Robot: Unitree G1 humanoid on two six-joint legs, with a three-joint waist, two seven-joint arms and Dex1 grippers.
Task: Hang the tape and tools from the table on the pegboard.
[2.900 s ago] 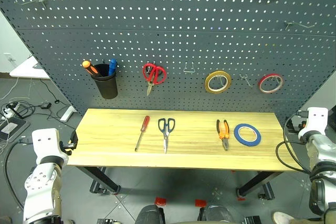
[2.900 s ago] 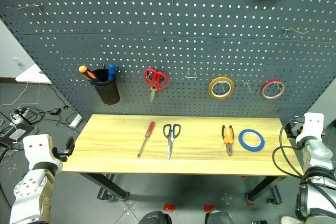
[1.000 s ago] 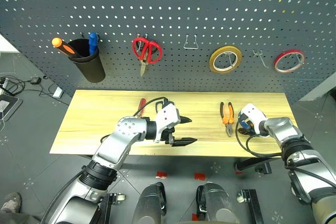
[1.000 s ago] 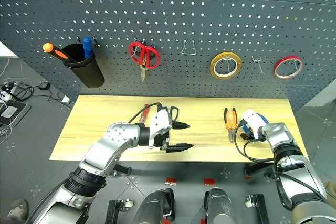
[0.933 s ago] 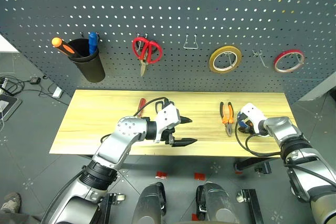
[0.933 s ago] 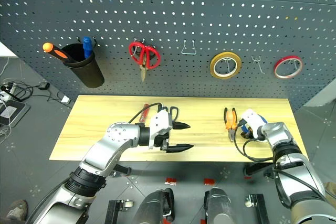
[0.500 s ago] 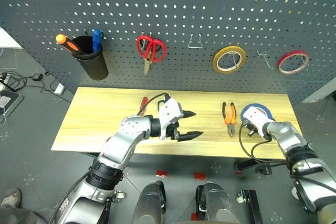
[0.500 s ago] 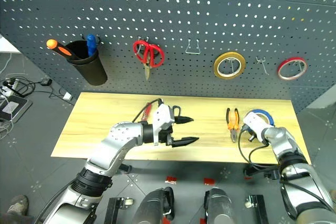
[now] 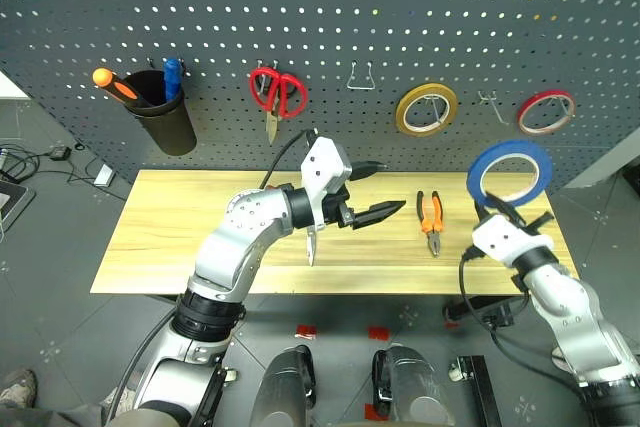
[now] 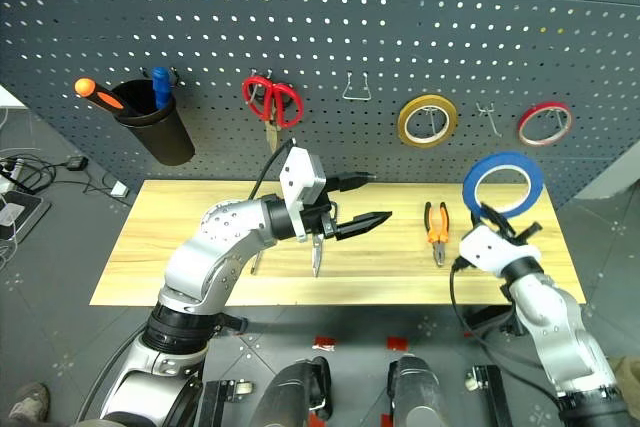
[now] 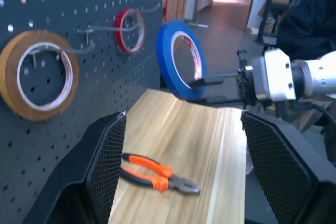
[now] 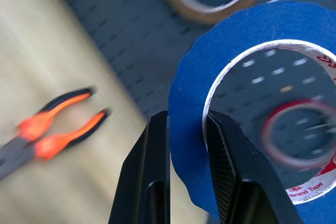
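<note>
My right gripper [image 12: 186, 129] is shut on the rim of the blue tape [image 9: 510, 172] and holds the ring upright in the air, in front of the pegboard [image 9: 200, 27], just below the red tape ring. My left gripper [image 9: 388, 187] hangs open and empty above the middle of the table [image 9: 160, 237], pointing right. The orange-and-black pliers [image 9: 430, 222] lie flat on the wood between the two grippers. Only the blade tip of the scissors [image 9: 311, 249] shows under my left arm. All but the tip of the screwdriver is hidden behind that arm.
Hanging on the pegboard are a black cup [image 9: 167, 127] with two tools, red-handled scissors [image 9: 278, 95], a yellow tape ring [image 9: 426, 109] and a red tape ring [image 9: 546, 112]. Bare hooks [image 9: 361, 75] sit between the red scissors and the yellow ring, and between the two rings.
My right gripper shut on the blue tape and lifted it off the table to pegboard height. My left gripper rose and swung to the right, still open.
</note>
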